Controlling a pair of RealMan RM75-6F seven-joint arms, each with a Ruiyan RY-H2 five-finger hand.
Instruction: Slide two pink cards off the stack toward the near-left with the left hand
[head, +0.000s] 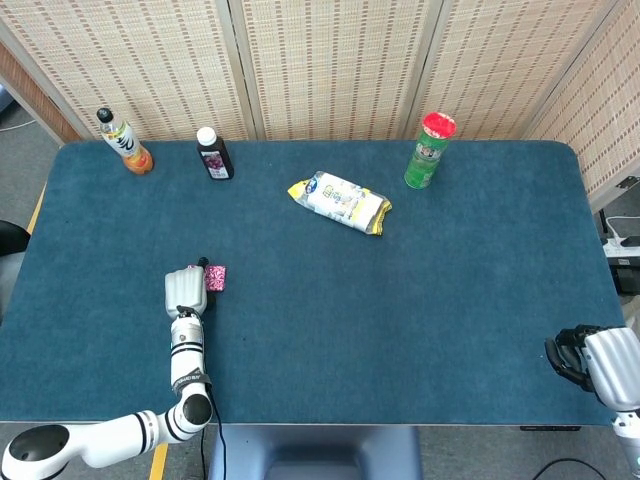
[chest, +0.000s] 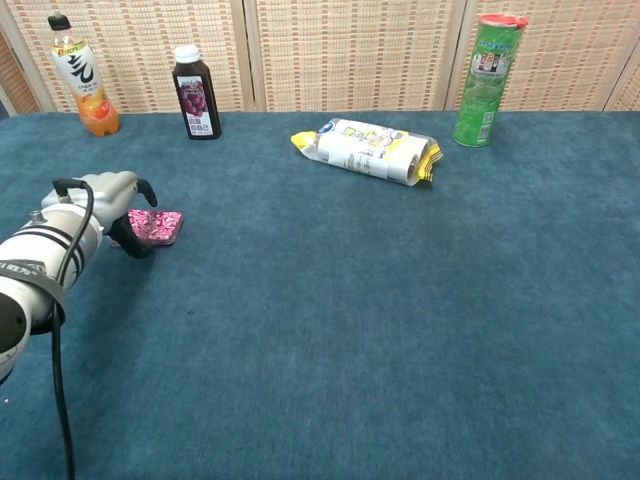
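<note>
Pink card stack (chest: 155, 226): flat on tabletop (chest: 400, 320), left of centre, about midway between near and far edges. Left hand (chest: 105, 205) over stack's left part, fingers (chest: 135, 247) curled down onto it; grip unclear. Right hand (head: 590, 362): near-right edge, fingers curled, empty.

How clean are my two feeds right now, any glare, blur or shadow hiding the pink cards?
Head view: even light, sharp, no glare; the left hand covers the left part of the pink cards. Chest view: sharp too; only a soft shadow beneath the hand, cards partly hidden.
</note>
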